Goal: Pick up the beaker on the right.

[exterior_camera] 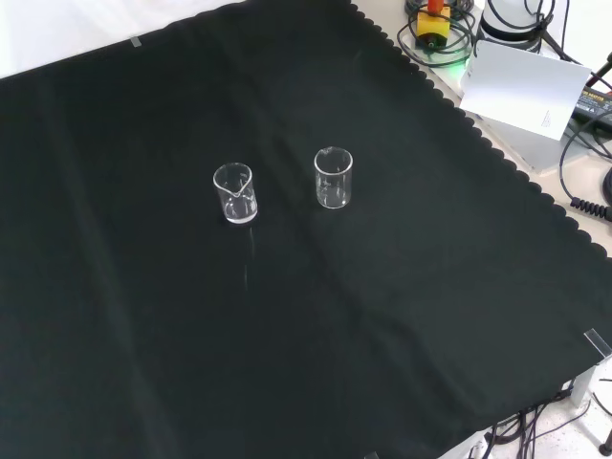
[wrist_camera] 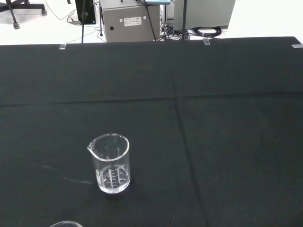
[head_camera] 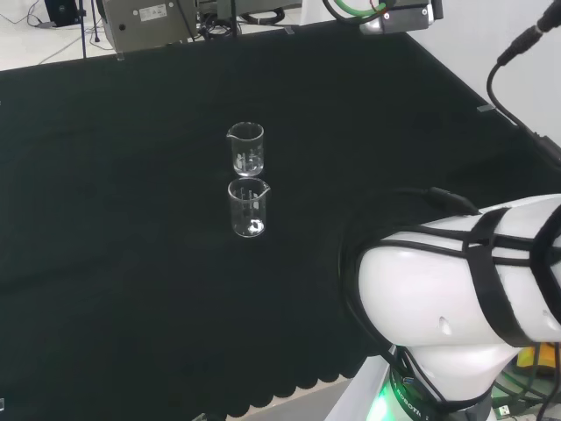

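We could not tell how the hand stood, open or closed. In the head view the arm's white link bulked at the right and covered the near right corner of the worktop. In the wrist view a curved glass rim was cut off by the picture's edge, and we could not make out whose it was.

The black cloth lay across the whole worktop, creased in long faint folds, with a scalloped hem along one side. A grey metal cabinet and loose cables stood on the pale floor beyond it.

Two clear glass beakers stood upright near the middle of the cloth, close together but apart. In the front view the right beaker stood beside the left beaker, a little higher in the picture. In the head view the same pair stood one behind the other, the right beaker nearer and the other farther. Each carried white graduation marks and a small pouring lip.
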{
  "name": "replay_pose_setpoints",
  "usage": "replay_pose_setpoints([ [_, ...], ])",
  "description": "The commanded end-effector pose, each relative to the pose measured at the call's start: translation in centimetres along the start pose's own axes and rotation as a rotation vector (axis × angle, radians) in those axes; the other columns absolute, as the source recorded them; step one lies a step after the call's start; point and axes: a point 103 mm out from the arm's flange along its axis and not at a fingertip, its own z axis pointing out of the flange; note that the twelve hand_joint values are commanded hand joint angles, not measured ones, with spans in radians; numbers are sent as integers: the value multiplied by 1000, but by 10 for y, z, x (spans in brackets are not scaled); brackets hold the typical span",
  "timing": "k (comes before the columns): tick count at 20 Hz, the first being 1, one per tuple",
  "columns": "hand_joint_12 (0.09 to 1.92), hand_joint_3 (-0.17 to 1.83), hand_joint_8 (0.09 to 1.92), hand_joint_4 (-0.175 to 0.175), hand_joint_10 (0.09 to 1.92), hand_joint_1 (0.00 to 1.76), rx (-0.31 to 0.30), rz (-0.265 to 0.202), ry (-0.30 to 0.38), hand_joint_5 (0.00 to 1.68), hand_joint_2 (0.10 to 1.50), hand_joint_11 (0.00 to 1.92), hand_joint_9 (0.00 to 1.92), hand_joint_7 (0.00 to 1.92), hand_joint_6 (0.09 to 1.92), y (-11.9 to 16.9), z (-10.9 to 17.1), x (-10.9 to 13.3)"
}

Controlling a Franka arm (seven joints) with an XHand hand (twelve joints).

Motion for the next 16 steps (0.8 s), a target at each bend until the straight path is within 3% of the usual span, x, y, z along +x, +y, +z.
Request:
replay_pose_setpoints([
  [1,1365,283,651,-17,714,474,27,8,96,327,1041,204,343,165,87,64,47,-33],
  [5,1361,403,699,-19,708,643,47,-4,143,335,884,230,385,180,87,113,86,-43],
  [9,1366,482,710,-20,711,705,73,-30,165,331,810,213,384,181,87,146,121,-36],
  [16,1385,538,714,-24,720,725,128,-38,236,304,763,134,315,144,87,175,171,-15],
])
